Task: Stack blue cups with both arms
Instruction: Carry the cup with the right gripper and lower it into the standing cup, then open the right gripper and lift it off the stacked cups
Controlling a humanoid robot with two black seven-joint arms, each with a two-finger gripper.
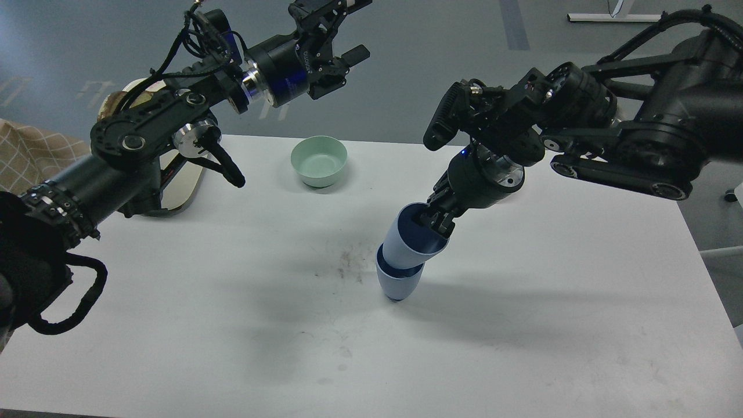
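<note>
A blue cup (398, 284) stands upright near the middle of the white table (522, 325). A second blue cup (403, 244) sits tilted inside it, its base within the lower cup's mouth. My right gripper (436, 219) is shut on the rim of the upper cup, one finger inside it. My left gripper (342, 43) is raised high above the table's far edge, open and empty, well left of the cups.
A green bowl (318, 160) stands at the back of the table, left of the cups. A pale plate-like object (186, 186) lies at the far left under my left arm. A checked cloth (29, 157) is at the left edge.
</note>
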